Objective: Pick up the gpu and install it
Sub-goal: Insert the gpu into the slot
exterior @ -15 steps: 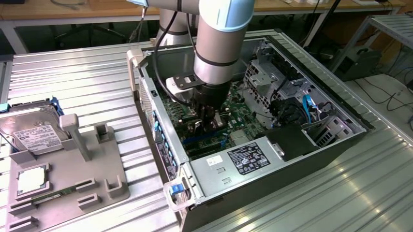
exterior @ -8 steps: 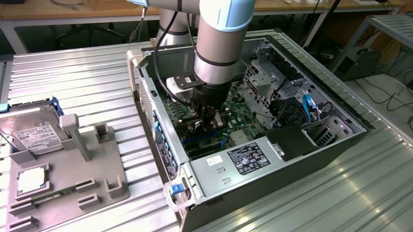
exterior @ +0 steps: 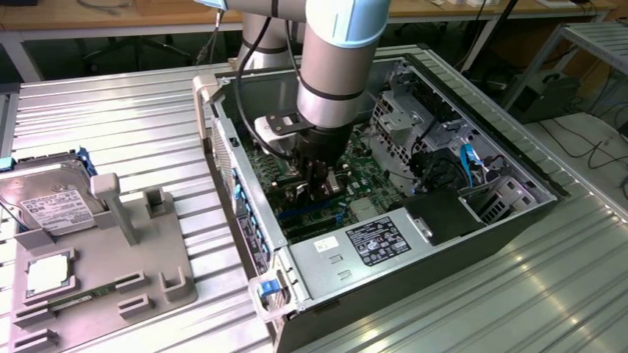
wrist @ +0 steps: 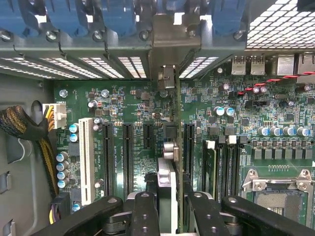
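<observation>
The black fingers (wrist: 145,212) squeeze the gpu (wrist: 170,150) between them. It stands on its thin edge over the green board (wrist: 123,98), its long side pointing at the back wall (wrist: 98,66).

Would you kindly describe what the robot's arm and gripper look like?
The arm is a silver-grey cylinder with light blue trim and a black ring; a black cable loops beside it. The gripper is black, its fingers jointed links with round pins.
</observation>
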Robot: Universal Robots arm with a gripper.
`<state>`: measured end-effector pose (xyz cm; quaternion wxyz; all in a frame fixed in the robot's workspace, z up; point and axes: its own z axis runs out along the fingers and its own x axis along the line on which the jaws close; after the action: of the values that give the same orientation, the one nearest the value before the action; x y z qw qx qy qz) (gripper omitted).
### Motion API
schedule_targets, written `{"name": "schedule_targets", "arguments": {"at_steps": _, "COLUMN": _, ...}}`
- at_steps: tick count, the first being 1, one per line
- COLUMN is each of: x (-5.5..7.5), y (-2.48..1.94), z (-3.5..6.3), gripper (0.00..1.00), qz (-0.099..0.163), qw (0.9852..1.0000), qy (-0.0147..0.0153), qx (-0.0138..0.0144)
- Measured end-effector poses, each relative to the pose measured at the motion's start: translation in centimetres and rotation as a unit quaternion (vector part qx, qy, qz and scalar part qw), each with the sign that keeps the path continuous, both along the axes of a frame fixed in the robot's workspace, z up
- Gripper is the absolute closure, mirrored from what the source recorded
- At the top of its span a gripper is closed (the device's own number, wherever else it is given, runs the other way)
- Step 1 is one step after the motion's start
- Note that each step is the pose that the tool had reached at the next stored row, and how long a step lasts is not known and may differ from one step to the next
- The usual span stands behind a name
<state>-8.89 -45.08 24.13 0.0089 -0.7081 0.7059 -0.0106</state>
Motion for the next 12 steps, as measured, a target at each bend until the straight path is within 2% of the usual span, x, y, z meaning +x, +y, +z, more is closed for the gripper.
{"name": "schedule_targets", "arguments": {"at_steps": 7, "x": 0.01, "y": 0.00, "z": 0.00, "gripper": 0.71, "qz": 0.000, "qw": 1.0000, "qy": -0.0002, "qx": 0.0001}}
{"name": "schedule_targets", "arguments": {"at_steps": 12, "x": -0.29, "y": 0.00, "z": -0.01, "gripper": 0.71, "qz": 0.000, "qw": 1.0000, "qy": -0.0025, "qx": 0.0001}}
